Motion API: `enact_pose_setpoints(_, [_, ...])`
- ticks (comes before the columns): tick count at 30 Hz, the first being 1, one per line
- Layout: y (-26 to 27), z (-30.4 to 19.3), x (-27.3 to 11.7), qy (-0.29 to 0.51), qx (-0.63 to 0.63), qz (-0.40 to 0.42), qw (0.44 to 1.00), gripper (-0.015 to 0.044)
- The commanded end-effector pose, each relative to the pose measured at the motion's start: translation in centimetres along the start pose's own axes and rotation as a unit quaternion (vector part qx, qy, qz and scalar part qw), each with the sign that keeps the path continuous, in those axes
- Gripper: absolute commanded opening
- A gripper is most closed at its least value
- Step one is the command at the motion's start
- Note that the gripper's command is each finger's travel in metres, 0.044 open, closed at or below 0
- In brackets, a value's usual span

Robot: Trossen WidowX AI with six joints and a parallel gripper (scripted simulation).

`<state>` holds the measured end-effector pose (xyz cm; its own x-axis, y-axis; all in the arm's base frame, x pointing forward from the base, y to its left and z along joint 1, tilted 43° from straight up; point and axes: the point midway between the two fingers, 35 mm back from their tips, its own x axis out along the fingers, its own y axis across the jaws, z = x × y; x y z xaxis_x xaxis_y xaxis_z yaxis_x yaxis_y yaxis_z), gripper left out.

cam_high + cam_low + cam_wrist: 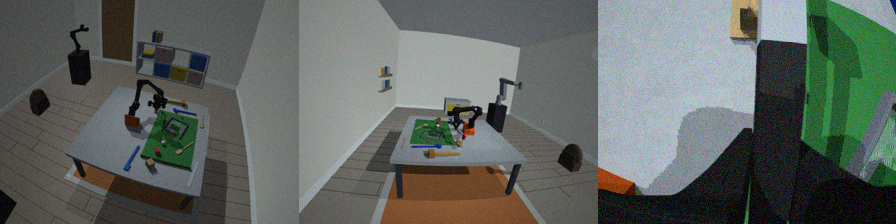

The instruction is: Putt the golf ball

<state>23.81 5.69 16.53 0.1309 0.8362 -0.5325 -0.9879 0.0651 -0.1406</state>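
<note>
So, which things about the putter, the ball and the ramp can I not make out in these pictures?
- Putter head: outside the wrist view, cut off by its top edge.
- Fingertips on the putter: too small and dark in the exterior view.
- Ball: any marks are too small in the top view.
- Ramp surface: grain and shadow blur its slope in the top view.

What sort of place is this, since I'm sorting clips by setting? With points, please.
Probably a playroom or robot lab: cube shelving with coloured bins (162,70), a table-mounted robot arm (138,93) (474,116), and a miniature putting green (151,151) (418,125).
</note>
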Motion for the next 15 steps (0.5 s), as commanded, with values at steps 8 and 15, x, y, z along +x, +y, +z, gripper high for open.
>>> enact_pose_setpoints(8, [-1.2,-3.6,-1.7,0.027,0.103,-0.017,0.994,0.0000])
enact_pose_setpoints(15, [-2.0,-8.3,-3.7,0.050,0.231,-0.043,0.971,0.0000])
